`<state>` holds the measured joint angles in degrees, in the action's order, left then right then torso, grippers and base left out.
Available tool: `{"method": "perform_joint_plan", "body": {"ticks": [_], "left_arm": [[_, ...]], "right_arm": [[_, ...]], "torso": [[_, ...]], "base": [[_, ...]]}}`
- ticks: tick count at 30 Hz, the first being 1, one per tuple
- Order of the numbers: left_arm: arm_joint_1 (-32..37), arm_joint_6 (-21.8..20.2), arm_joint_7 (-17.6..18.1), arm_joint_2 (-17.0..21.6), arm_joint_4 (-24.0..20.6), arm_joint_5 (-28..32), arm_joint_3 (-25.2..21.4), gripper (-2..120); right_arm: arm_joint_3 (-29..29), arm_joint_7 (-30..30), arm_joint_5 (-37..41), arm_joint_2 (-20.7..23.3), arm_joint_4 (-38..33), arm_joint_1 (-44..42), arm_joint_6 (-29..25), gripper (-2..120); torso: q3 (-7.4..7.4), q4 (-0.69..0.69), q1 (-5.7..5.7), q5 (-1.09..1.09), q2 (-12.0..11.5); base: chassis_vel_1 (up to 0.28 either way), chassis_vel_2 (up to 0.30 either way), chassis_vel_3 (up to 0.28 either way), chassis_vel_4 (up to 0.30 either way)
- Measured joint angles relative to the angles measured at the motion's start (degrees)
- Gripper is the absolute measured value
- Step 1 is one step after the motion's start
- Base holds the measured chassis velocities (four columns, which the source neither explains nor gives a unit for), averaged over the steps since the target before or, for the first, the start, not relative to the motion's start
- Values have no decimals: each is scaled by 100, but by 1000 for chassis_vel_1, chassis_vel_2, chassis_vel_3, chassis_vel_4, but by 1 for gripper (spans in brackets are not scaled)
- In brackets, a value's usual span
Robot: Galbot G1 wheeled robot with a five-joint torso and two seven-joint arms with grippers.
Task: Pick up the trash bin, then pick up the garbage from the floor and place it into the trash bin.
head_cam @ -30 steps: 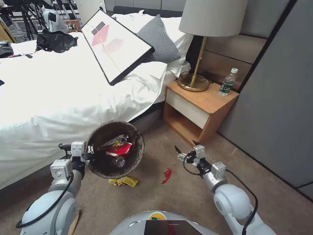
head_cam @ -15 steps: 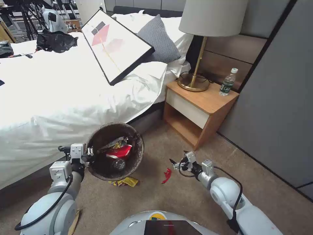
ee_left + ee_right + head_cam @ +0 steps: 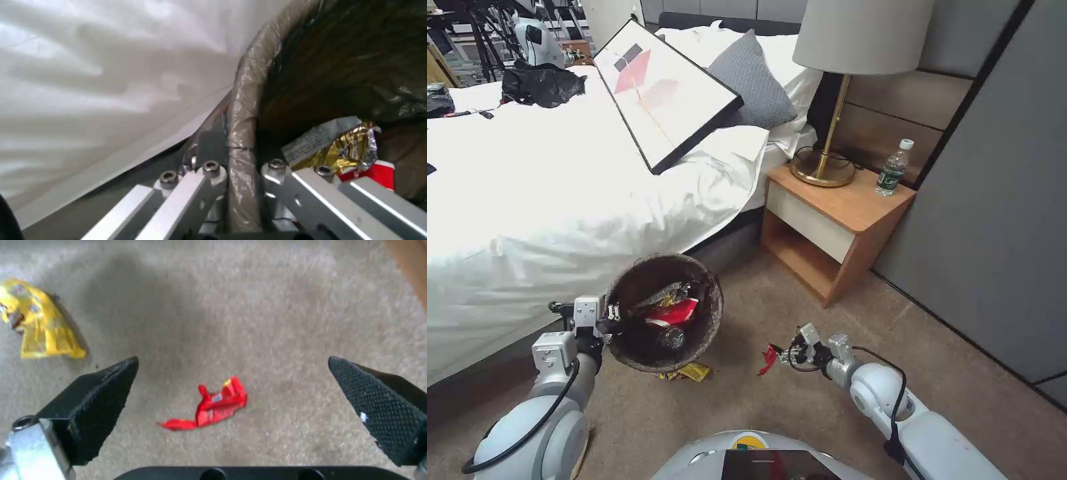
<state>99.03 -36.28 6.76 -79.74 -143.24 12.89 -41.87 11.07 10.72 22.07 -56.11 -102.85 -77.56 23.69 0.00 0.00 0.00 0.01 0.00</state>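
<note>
Head view: left gripper [image 3: 608, 319] is clamping the trash bin [image 3: 664, 312] by its rim, holding it off the carpet [image 3: 800, 413] beside the bed [image 3: 560, 200]. Right gripper [image 3: 775, 352] is hovering low, fingers [image 3: 95, 403] spread wide around a red wrapper [image 3: 209, 405]. Yellow wrapper [image 3: 688, 372] is lying under the bin.

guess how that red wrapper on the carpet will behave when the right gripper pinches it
The red wrapper looks thin and crumpled, so probably floppy and very light. Lying nearly flat on the carpet, it may be hard to get under. The open right gripper straddles it from above, so closing pads could crush or slide it.
</note>
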Motion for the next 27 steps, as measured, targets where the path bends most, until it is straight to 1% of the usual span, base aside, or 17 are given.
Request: {"method": "perform_joint_plan", "body": {"ticks": [6, 11, 13, 19, 27], "left_arm": [[0, 5, 2, -14, 0, -31, 55, 3], [-1, 6, 2, -3, 0, -32, 53, 3], [6, 8, 3, 6, 0, -29, 40, 3], [13, 11, 2, 6, 0, -21, 38, 3], [16, 12, 1, 10, 0, -16, 39, 3]], "right_arm": [[-234, -10, -172, -164, 303, 177, -11, 100], [-317, -15, -248, -262, 454, 264, -9, 100], [-388, -15, -314, -366, 662, 342, -7, 100], [-431, -12, -536, -613, 1048, 429, -35, 100], [-457, -10, -727, -820, 1308, 490, -75, 100]], "torso": [[0, 0, 0, -1, 0], [0, 0, 0, -1, 0], [0, 0, 0, -1, 0], [0, 0, 0, -1, 0], [0, 0, 0, -1, 0]], "base": [[0, 0, 0, 0], [0, 0, 0, 0], [0, 0, 0, 0], [0, 0, 0, 0], [0, 0, 0, 0]]}}
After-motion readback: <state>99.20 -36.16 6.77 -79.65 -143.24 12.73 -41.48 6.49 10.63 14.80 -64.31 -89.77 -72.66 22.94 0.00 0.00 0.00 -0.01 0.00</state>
